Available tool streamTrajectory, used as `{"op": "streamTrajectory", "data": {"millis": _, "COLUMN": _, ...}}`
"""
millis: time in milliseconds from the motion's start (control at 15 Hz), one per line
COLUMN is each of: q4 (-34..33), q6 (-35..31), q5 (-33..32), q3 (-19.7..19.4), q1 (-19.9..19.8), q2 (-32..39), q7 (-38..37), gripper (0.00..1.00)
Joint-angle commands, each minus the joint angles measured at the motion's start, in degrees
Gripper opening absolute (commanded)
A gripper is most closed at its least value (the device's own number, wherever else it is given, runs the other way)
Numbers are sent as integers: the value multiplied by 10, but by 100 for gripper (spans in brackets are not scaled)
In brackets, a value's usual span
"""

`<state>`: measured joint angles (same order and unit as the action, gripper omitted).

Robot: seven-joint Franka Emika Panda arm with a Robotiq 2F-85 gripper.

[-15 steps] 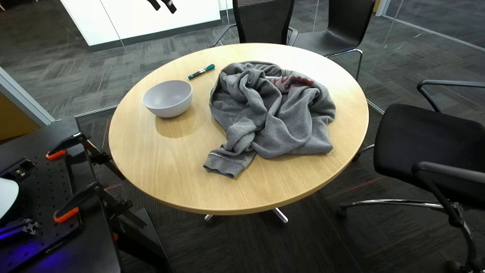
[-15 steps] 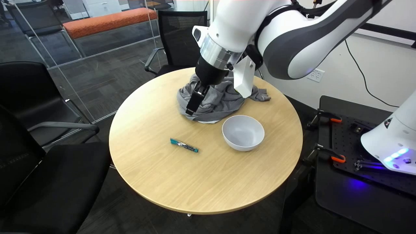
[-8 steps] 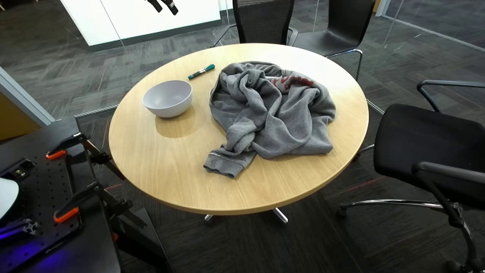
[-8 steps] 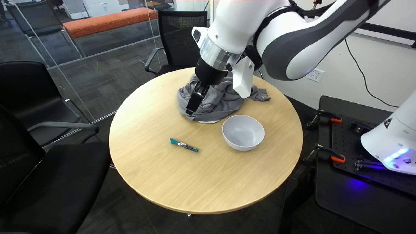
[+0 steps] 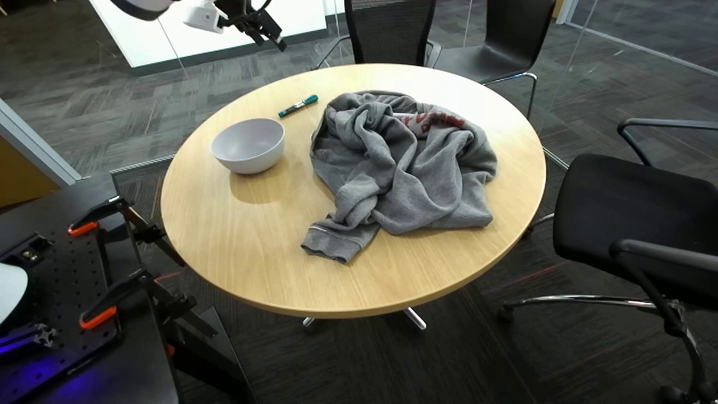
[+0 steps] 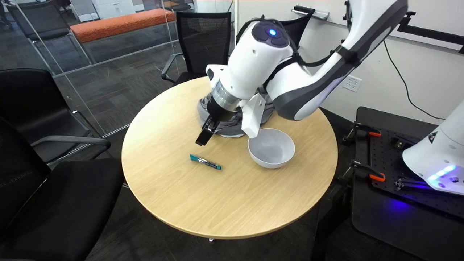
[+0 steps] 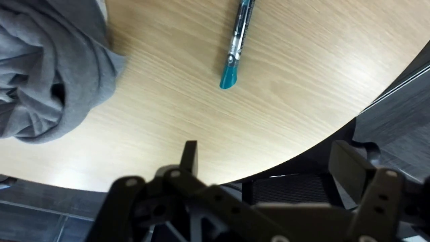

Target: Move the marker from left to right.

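Observation:
The marker has a teal cap and a dark printed body. It lies flat on the round wooden table, near the bowl, in both exterior views (image 5: 298, 106) (image 6: 205, 162). In the wrist view the marker (image 7: 236, 40) is at the top centre, cap end lower, its far end cut off by the frame. My gripper (image 7: 265, 148) is open with its fingers wide apart and nothing between them. In the exterior views the gripper (image 5: 271, 44) (image 6: 202, 142) hangs above the table, apart from the marker and beyond its cap end.
A white bowl (image 5: 248, 147) (image 6: 271, 148) stands beside the marker. A crumpled grey sweatshirt (image 5: 404, 168) (image 7: 67, 74) covers much of the table, partly hidden behind the arm in an exterior view (image 6: 232, 125). Black chairs (image 5: 634, 219) surround the round table (image 6: 235, 206).
The arm has moved lower and closer to the marker over the last half second; before that it barely moved. The gripper remains open. Marker, bowl and sweatshirt have not moved.

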<state>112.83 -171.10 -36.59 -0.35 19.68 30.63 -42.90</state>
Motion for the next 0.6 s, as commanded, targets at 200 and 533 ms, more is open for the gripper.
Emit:
{"op": "streamTrajectory", "data": {"millis": 200, "q4": -85, "q6": -67, "q5": 15, "q3": 12, "q1": -4, "q2": 115, "q7": -1, "gripper": 100}}
{"op": "streamTrajectory", "data": {"millis": 533, "q4": -131, "q6": -46, "q5": 22, "q3": 7, "q1": 7, "q2": 156, "q7": -6, "gripper": 100}}
